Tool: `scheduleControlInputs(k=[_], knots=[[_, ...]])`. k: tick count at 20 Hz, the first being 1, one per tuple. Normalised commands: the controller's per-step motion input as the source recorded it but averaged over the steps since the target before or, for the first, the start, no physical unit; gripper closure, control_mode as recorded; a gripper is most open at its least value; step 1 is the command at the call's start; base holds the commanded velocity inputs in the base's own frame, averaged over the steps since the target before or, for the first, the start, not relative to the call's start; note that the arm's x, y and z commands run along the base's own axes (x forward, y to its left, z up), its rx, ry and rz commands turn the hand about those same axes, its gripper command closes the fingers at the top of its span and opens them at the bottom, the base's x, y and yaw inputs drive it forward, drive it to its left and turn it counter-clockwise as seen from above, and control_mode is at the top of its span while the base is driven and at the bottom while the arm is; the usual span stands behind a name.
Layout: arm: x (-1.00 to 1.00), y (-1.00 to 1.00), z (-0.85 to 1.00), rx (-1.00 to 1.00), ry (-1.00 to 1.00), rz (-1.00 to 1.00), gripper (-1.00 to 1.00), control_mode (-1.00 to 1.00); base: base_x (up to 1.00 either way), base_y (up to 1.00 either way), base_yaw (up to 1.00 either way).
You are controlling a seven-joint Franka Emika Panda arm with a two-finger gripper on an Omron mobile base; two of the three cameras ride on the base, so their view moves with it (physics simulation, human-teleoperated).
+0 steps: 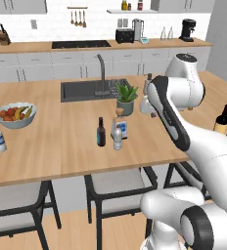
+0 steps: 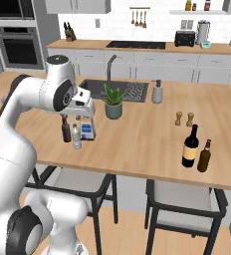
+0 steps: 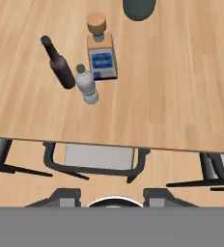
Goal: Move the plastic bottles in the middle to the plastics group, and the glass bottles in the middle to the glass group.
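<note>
Wooden tabletop (image 1: 76, 161), left base view: small near-black glass bottle (image 1: 101, 132) beside clear white-capped plastic bottle (image 1: 117, 138), mid-tabletop. Right base view: glass group (image 2: 196, 148) far right. Hand view: jaws open, empty, hovering high; next comes descending.

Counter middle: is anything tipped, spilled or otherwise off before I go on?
Nothing stands out. The dark glass bottle, the clear plastic bottle and a square blue-labelled bottle with a cork stopper all stand upright close together near the potted plant. No spill shows on the wooden counter.
</note>
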Motion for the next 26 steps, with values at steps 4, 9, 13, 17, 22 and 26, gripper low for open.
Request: scheduleControlInputs(k=[4,9,13,17,22,26], knots=[[-0.21,0.01,0.0,0.0,-0.07,0.04,-1.0,-1.0,0.0,0.0,0.0],[-0.47,0.44,-0.15,-0.02,-0.18,0.07,-1.0,-1.0,0.0,0.0,0.0],[-0.2,0.69,-0.13,-0.1,-0.13,-0.06,-1.0,-1.0,0.0,0.0,0.0],[-0.04,0.65,-0.08,-0.16,-0.06,-0.24,-1.0,-1.0,0.0,0.0,0.0],[0.0,0.26,0.0,-0.04,0.0,-0.18,-1.0,-1.0,0.0,0.0,0.0],[0.06,0.01,0.0,-0.01,0.06,-0.06,-1.0,-1.0,0.0,0.0,0.0]])
